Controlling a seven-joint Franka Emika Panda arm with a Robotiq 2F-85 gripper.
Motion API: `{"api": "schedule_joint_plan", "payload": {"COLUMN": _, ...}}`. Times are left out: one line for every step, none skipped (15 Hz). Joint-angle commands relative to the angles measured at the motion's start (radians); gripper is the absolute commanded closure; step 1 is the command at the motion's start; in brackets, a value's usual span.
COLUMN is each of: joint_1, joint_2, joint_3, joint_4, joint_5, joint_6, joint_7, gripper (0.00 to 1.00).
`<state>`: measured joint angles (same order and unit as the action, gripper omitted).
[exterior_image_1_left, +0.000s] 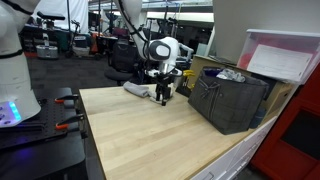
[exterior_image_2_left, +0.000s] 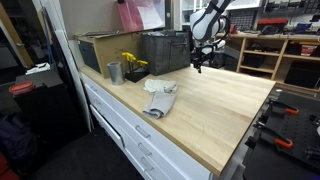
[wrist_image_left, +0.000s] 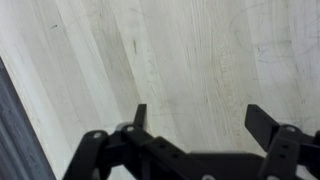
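At the left of the wooden worktop (exterior_image_2_left: 220, 110) in an exterior view: a metal cup (exterior_image_2_left: 114, 72), then a crumpled pale cloth (exterior_image_2_left: 160, 100) lying flat on the wood, forward of a dark crate (exterior_image_2_left: 165, 52). Further right, the pincer (exterior_image_2_left: 200, 67), hanging well above the worktop beside the crate, near the cloth but clear of it. Spread wide in the wrist view, fingers (wrist_image_left: 140, 115) gripping nothing, only bare wood between.

my arm (exterior_image_2_left: 212, 15): bent over, wrist (exterior_image_1_left: 163, 50) turned down | my hand (exterior_image_1_left: 165, 97): pointing straight down, empty | my fingers (wrist_image_left: 140, 115): spread wide
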<state>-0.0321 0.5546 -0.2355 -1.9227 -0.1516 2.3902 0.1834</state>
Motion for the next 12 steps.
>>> {"api": "schedule_joint_plan", "payload": {"joint_1": -0.030, "joint_2": -0.056, "joint_3": 0.038, "joint_4": -0.040, "joint_5": 0.011, "joint_6": 0.036, "joint_7": -0.033, "gripper": 0.00}}
{"api": "schedule_joint_plan", "payload": {"joint_1": -0.040, "joint_2": -0.078, "joint_3": 0.047, "joint_4": -0.062, "joint_5": 0.024, "joint_6": 0.041, "joint_7": -0.043, "gripper": 0.00}}
{"api": "schedule_joint_plan", "payload": {"joint_1": -0.052, "joint_2": -0.102, "joint_3": 0.058, "joint_4": -0.087, "joint_5": 0.041, "joint_6": 0.048, "joint_7": -0.056, "gripper": 0.00}}
{"api": "schedule_joint_plan", "payload": {"joint_1": -0.061, "joint_2": -0.122, "joint_3": 0.067, "joint_4": -0.107, "joint_5": 0.054, "joint_6": 0.049, "joint_7": -0.070, "gripper": 0.00}}
{"api": "schedule_joint_plan", "payload": {"joint_1": -0.075, "joint_2": -0.151, "joint_3": 0.080, "joint_4": -0.138, "joint_5": 0.075, "joint_6": 0.050, "joint_7": -0.093, "gripper": 0.00}}
{"api": "schedule_joint_plan", "payload": {"joint_1": -0.093, "joint_2": -0.179, "joint_3": 0.094, "joint_4": -0.164, "joint_5": 0.104, "joint_6": 0.040, "joint_7": -0.124, "gripper": 0.00}}
{"api": "schedule_joint_plan", "payload": {"joint_1": -0.111, "joint_2": -0.212, "joint_3": 0.109, "joint_4": -0.192, "joint_5": 0.138, "joint_6": 0.029, "joint_7": -0.163, "gripper": 0.00}}
{"api": "schedule_joint_plan", "payload": {"joint_1": -0.126, "joint_2": -0.241, "joint_3": 0.120, "joint_4": -0.217, "joint_5": 0.169, "joint_6": 0.020, "joint_7": -0.199, "gripper": 0.00}}
{"api": "schedule_joint_plan", "payload": {"joint_1": -0.142, "joint_2": -0.270, "joint_3": 0.130, "joint_4": -0.240, "joint_5": 0.201, "joint_6": 0.014, "joint_7": -0.242, "gripper": 0.00}}
{"api": "schedule_joint_plan", "payload": {"joint_1": -0.153, "joint_2": -0.303, "joint_3": 0.136, "joint_4": -0.265, "joint_5": 0.226, "joint_6": 0.008, "joint_7": -0.279, "gripper": 0.00}}
{"api": "schedule_joint_plan", "payload": {"joint_1": -0.162, "joint_2": -0.333, "joint_3": 0.139, "joint_4": -0.284, "joint_5": 0.248, "joint_6": -0.004, "joint_7": -0.314, "gripper": 0.00}}
{"api": "schedule_joint_plan", "payload": {"joint_1": -0.168, "joint_2": -0.363, "joint_3": 0.138, "joint_4": -0.303, "joint_5": 0.264, "joint_6": -0.012, "joint_7": -0.342, "gripper": 0.00}}
